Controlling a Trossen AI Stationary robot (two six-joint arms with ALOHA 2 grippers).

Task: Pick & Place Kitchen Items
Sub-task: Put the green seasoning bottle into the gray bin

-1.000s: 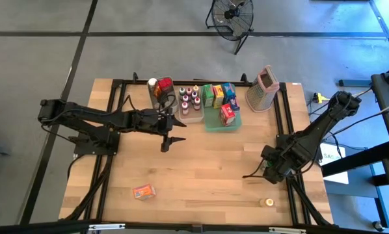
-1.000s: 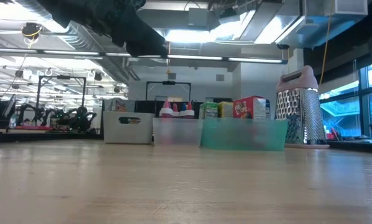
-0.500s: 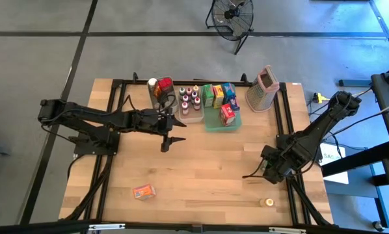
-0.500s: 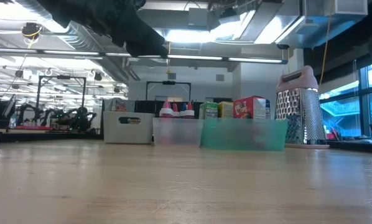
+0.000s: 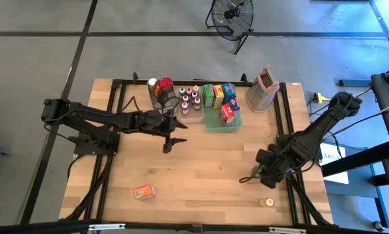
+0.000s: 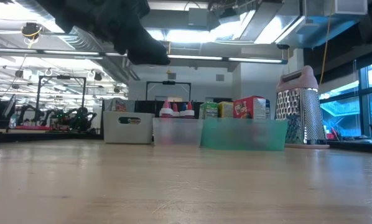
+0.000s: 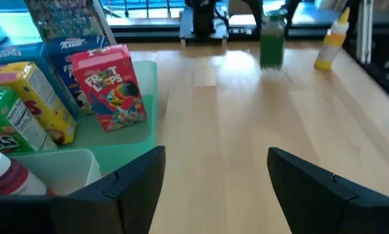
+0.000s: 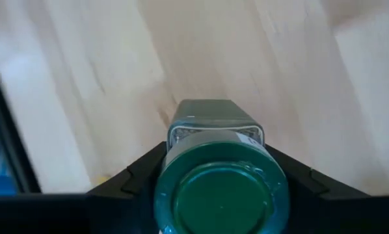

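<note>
Green-capped bottle (image 8: 220, 175) sits clamped between the right gripper's (image 8: 220, 170) two dark fingers, low over the worktop (image 5: 201, 166) near its right edge. A yellow bottle (image 5: 268, 202) stands just beside it. Well apart, the left gripper (image 5: 175, 132) hovers with fingers spread and empty, near the green tray (image 5: 214, 125) of small boxes (image 5: 228, 112).

The left hand (image 5: 171, 144) is hovering over the table (image 5: 201, 169) near the green tray (image 5: 222, 122) of boxes. The right hand (image 5: 254, 174) is sitting low at the right side. An orange packet (image 5: 143, 192) is lying near the front edge.
</note>
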